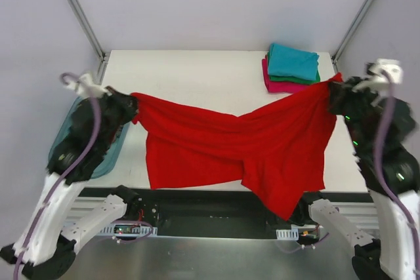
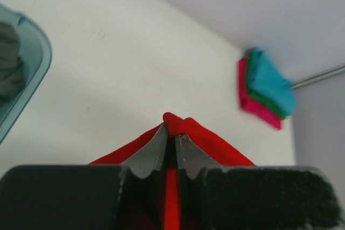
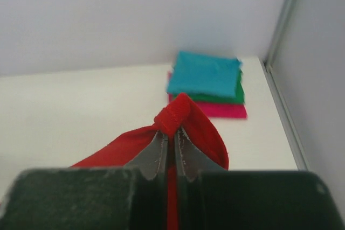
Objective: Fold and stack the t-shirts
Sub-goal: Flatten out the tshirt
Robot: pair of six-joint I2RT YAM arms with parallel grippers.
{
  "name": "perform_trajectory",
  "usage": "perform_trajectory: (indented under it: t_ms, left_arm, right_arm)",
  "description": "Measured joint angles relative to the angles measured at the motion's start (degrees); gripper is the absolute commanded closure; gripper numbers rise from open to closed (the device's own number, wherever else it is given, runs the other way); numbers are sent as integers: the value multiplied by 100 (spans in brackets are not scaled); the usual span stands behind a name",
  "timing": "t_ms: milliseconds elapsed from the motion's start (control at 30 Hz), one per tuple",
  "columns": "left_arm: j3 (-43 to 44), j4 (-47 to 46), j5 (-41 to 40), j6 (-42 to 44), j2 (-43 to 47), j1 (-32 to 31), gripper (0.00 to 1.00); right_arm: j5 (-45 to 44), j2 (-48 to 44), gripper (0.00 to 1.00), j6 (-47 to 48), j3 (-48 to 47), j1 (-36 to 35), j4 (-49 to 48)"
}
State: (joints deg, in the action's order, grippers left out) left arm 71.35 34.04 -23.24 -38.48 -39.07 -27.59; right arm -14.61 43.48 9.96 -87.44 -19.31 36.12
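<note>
Left tool (image 2: 175,134), right tool (image 3: 173,133) grip one red t-shirt (image 1: 230,142); three-shirt stack (image 1: 292,67).

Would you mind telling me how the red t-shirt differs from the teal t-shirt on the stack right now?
The red t-shirt is unfolded, stretched over the table; the teal t-shirt is folded into a neat rectangle. The red t-shirt is pinched at its ends by the left gripper and right gripper; the teal t-shirt lies untouched atop the pile in the far right corner. Both are plain, single-coloured cloth.
</note>
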Motion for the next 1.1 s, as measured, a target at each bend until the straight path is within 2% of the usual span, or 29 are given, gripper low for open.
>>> perform_trajectory:
  t_ms: [67, 133, 167, 200, 233, 300, 333, 400, 500, 600, 767, 967, 1100]
  left_arm:
    - [-431, -24, 28, -79, -581, 109, 82]
    - [-765, -31, 251, -107, -1318, 398, 54]
    - [-863, -31, 481, -92, -1834, 654, 44]
    - [-892, -31, 671, -44, -2430, 901, 29]
    - [-876, -76, 859, 2, -3064, 1137, 20]
    - [-785, -133, 1172, 105, -4269, 1475, 11]
    - [-763, -125, 1268, 146, -4704, 1587, 1]
    - [-763, -24, 1397, 199, -5130, 1685, 1]
    - [-741, 109, 1438, 236, -5001, 1674, 1]
    - [-739, 81, 1482, 264, -4540, 1672, 1]
    - [-1237, -138, 1679, 190, -3832, 1672, 2]
    - [-2173, -332, 1867, -164, -3746, 1672, 17]
    - [-2253, -485, 1716, -476, -3779, 1672, 27]
  right_arm:
    - [-446, 330, 97, 37, 669, 28, -212]
    - [-693, 933, 89, 63, 1366, 151, -507]
    - [-734, 1329, 80, 63, 1650, 258, -645]
    - [-739, 1786, 65, 55, 1858, 382, -752]
    - [-739, 2194, 46, 7, 1967, 490, -828]
    - [-734, 3322, 32, -63, 2017, 750, -927]
    - [-737, 3668, 18, -116, 2017, 826, -973]
    - [-739, 4277, 6, -195, 1939, 949, -868]
    - [-811, 4503, 4, -352, 1762, 994, -673]
    - [-883, 4183, 4, -542, 1768, 990, -678]
    - [-852, 2437, 4, -1287, 2802, 992, -734]
    - [-186, 483, 4, -1993, 4433, 1016, -708]
    - [470, -184, 4, -2201, 5077, 1023, -673]
